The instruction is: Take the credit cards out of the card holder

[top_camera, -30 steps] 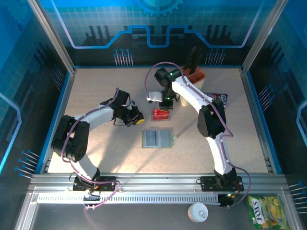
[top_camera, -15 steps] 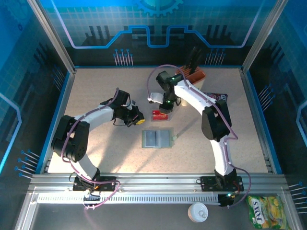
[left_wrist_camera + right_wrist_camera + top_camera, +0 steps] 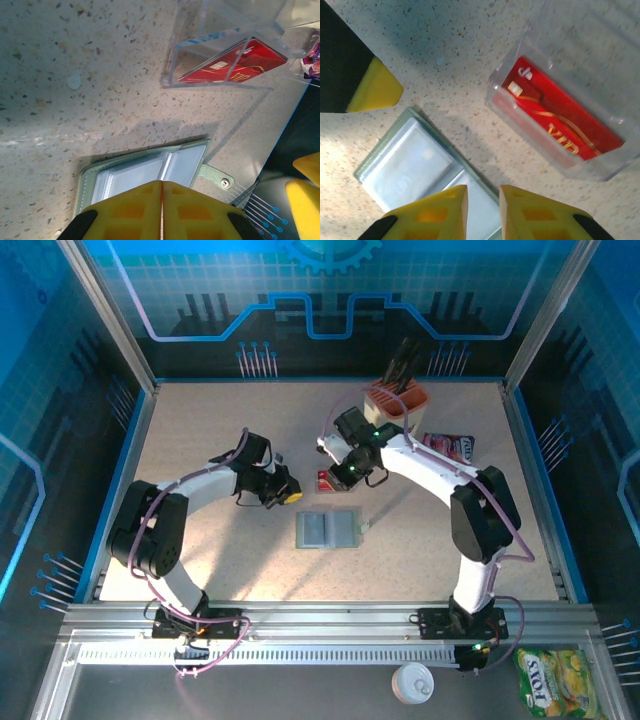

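Card holder (image 3: 326,529), flat grey-green rectangle

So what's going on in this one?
Two robot arms are working on emptying a card holder, which lies open and flat mid-table. A red credit card sits in a clear plastic box just beyond it. The right gripper hangs close by the box, fingers slightly apart and empty. The left gripper, fingers shut and empty, is off to the box's left. Whether the holder's clear sleeves hold more cards is hard to tell.
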Action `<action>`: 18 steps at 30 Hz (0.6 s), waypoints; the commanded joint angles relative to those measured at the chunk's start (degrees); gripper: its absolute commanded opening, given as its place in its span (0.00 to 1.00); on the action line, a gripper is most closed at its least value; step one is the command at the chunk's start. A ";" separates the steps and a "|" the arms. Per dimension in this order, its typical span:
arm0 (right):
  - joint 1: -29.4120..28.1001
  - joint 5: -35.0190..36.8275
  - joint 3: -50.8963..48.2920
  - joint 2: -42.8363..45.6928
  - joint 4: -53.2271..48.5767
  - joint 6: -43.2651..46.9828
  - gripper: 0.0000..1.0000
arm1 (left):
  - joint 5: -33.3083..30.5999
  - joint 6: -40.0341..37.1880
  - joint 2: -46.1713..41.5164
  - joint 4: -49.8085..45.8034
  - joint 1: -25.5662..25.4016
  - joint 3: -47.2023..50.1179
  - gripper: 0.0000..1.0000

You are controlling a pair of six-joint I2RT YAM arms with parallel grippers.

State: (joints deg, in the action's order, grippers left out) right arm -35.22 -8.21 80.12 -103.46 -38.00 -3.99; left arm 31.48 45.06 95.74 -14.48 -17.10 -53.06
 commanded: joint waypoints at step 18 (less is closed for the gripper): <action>-4.43 -5.26 -16.30 7.01 18.47 -38.17 0.22 | 1.22 1.27 -0.76 3.31 -3.11 6.59 0.07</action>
State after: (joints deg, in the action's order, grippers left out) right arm -38.98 -11.46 64.40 -97.80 -22.17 -36.42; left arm 31.83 45.12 95.74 -11.99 -19.84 -48.29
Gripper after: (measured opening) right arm 0.224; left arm 0.074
